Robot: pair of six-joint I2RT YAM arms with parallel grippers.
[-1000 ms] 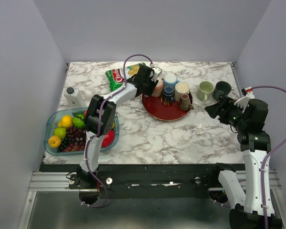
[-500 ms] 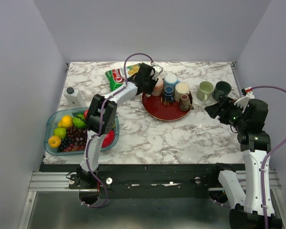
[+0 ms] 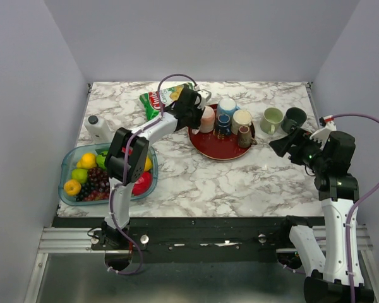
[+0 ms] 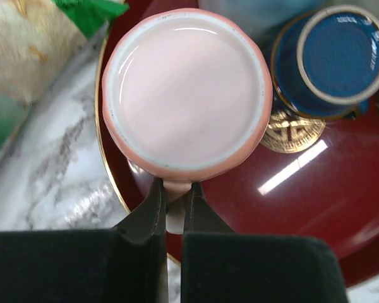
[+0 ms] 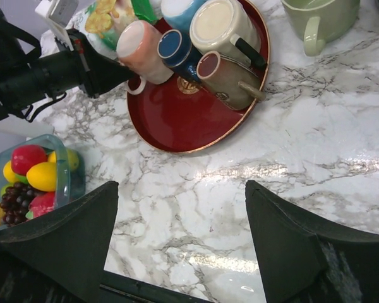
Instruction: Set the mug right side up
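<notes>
Pinching the small loop handle of the pale pink ceramic mug [image 4: 186,95], the left gripper [image 4: 174,211] is clamping its two black fingers [image 4: 153,211] tight on that handle from the side. The mug is sitting bottom up at the left edge of the round, gold-rimmed red plate [image 4: 290,202], its white-ringed base facing the left wrist camera. Whether its rim is touching the plate or hanging just above it, I cannot tell.

Just right of the pink mug, on the plate, a dark blue glazed mug [image 4: 331,57] is also standing inverted. A cream mug [image 3: 240,117] and a brown mug [image 3: 245,134] are resting toward the plate's right side, and a light blue mug [image 3: 225,105] is sitting at its far edge.

Off the plate to the right, a light green mug [image 3: 271,118] and a dark green mug [image 3: 295,118] are standing on the marble table [image 3: 240,177].

The right gripper [image 5: 180,189] is hovering off the plate's right side, on the near side of the two green mugs, its fingers spread wide apart and grasping nothing.
</notes>
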